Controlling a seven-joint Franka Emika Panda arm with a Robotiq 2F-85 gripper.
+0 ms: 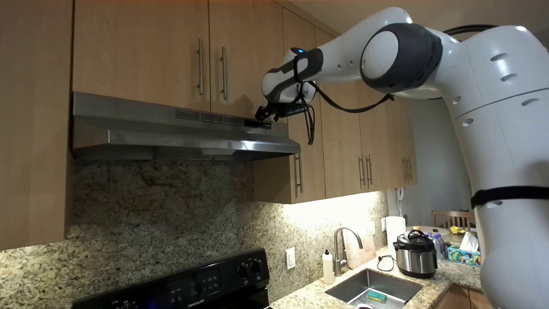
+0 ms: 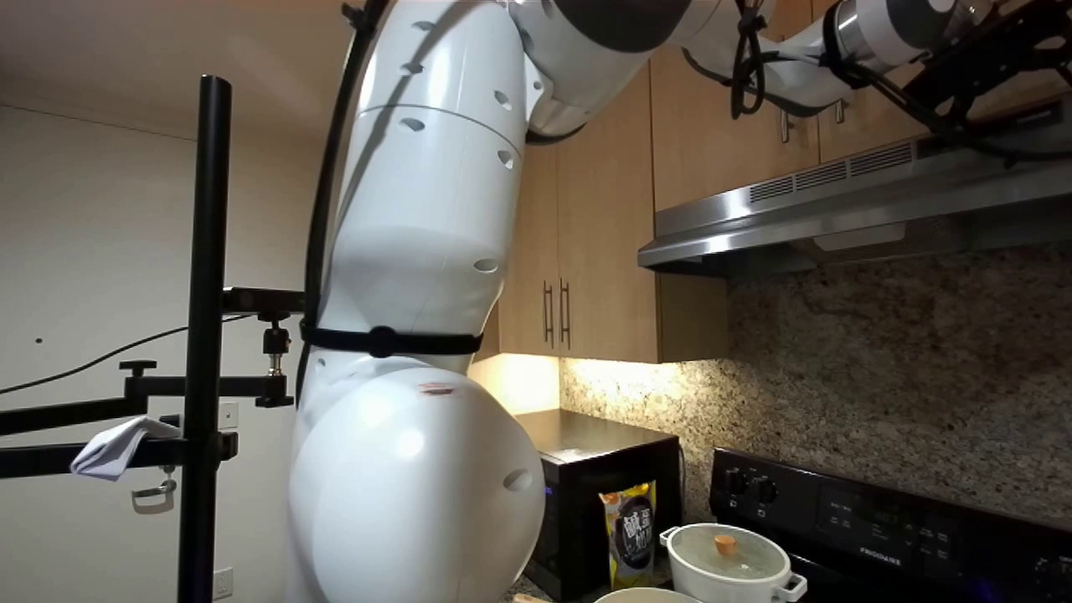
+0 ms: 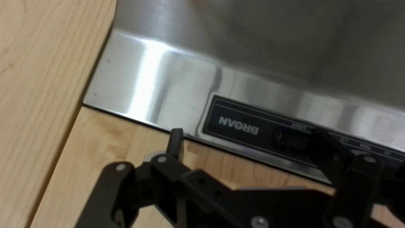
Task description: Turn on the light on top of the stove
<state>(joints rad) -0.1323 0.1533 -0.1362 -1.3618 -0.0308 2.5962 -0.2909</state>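
The light (image 1: pixel 218 151) is a pale lens under the steel range hood (image 1: pixel 163 133); it shows no glow in either exterior view. Below, the black stove (image 1: pixel 184 285) shows its glossy back panel. In the wrist view, a dark rocker switch (image 3: pixel 294 140) under the LIGHT label sits on the hood's black BROAN panel (image 3: pixel 240 122). My gripper (image 3: pixel 246 133) is open, its fingers wide apart with nothing between them. The right-hand fingertip (image 3: pixel 319 137) overlaps the switch's right end; whether it touches, I cannot tell. The left-hand fingertip (image 3: pixel 176 136) lies over the cabinet wood by the hood's edge.
Wooden cabinets (image 1: pixel 141 51) with bar handles (image 1: pixel 200 66) rise directly above the hood. A side cabinet (image 1: pixel 274 180) adjoins its end. Below are a sink (image 1: pixel 369 283), a steel cooker (image 1: pixel 416 253) and a white lidded pot (image 2: pixel 729 561). A black stand (image 2: pixel 205 335) is near the arm.
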